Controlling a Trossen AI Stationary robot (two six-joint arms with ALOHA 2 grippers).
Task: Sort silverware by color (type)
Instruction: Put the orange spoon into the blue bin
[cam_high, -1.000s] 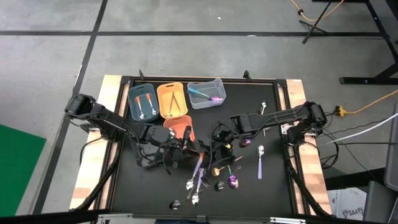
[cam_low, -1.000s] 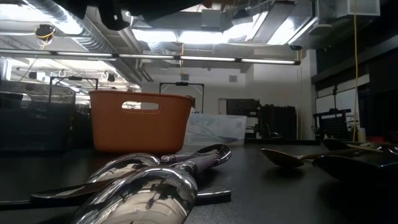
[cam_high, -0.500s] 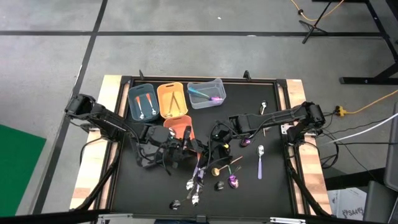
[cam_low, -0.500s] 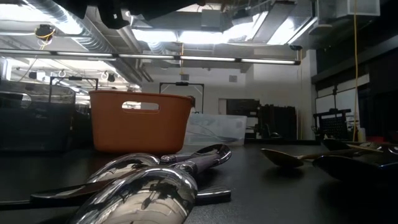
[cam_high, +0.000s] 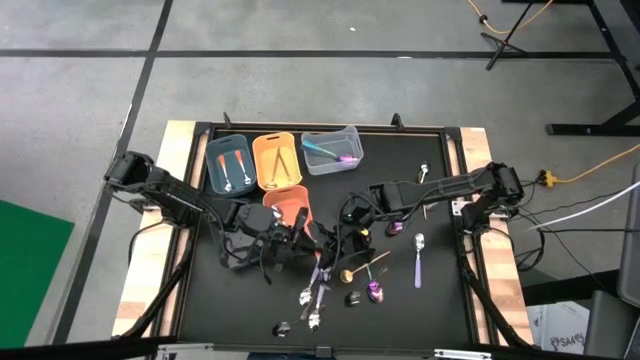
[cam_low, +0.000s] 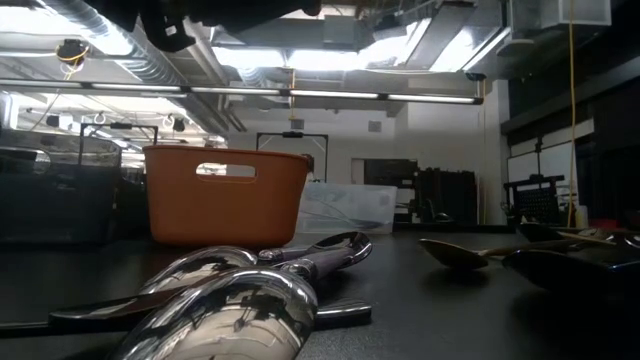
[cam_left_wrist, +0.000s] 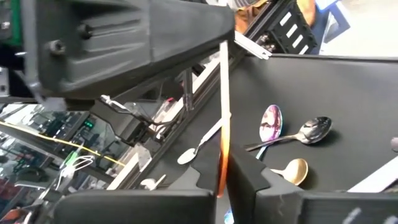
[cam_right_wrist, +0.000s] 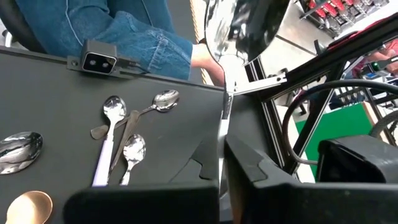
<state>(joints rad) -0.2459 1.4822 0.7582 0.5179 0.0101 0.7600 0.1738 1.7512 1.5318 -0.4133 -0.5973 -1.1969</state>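
Currently left claw (cam_left_wrist: 222, 177) is clamped on a thin orange-red utensil handle (cam_left_wrist: 223, 112) and right claw (cam_right_wrist: 222, 163) on the same utensil, a shiny silver spoon (cam_right_wrist: 239, 28), both near the orange plastic bin (cam_high: 288, 203); next, let go with the right claw and keep the spoon in the left.

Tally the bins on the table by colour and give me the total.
Blue-grey bin: 1
Yellow-orange bin: 1
Clear bin: 1
Orange-red bin: 1
Total: 4
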